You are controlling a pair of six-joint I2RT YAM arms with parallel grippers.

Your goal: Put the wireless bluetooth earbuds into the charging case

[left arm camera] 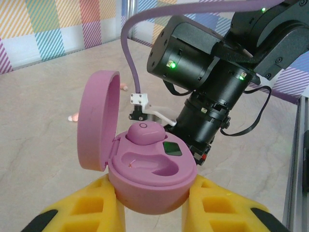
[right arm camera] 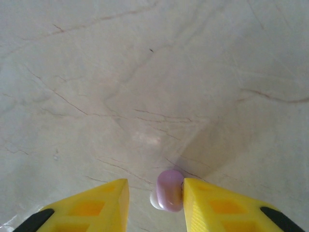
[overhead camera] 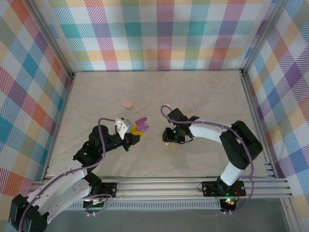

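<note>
Handling comes down to smallness. The loose earbud [right arm camera: 170, 191], at the lower middle of the right wrist view, is a smooth, glossy lilac bead with a paler tip. It is probably hard and very light, and likely to roll or squirt sideways if pinched off-centre. It lies on the worktop [right arm camera: 145, 72] between the yellow fingers of the right hand [right arm camera: 155, 186]. It touches the finger at frame right, with a clear gap to the other, so this hand stands apart, not clamped. A sound hold would cross the rounded body squarely between the flat inner faces, with little force.

The charging case [left arm camera: 159, 198] is a round mauve shell of stiff, matte plastic. Its hinged lid [left arm camera: 99, 121] stands open at the left of the left wrist view. The left hand [left arm camera: 152, 181] is clamped on the lower body of the case, with a ribbed yellow finger on each side. A seated earbud [left arm camera: 144, 133] fills the far socket, and the near socket [left arm camera: 159, 166] is a bare curved hollow that looks snug enough to demand careful alignment.

The worktop is pale, smooth and stone-veined, so it offers little friction. In the top view, a round pink puck [overhead camera: 127, 103] lies left of centre. A pink speck [overhead camera: 168, 105] and a second speck [overhead camera: 195, 103], possibly further earbuds, lie toward the upper middle.
</note>
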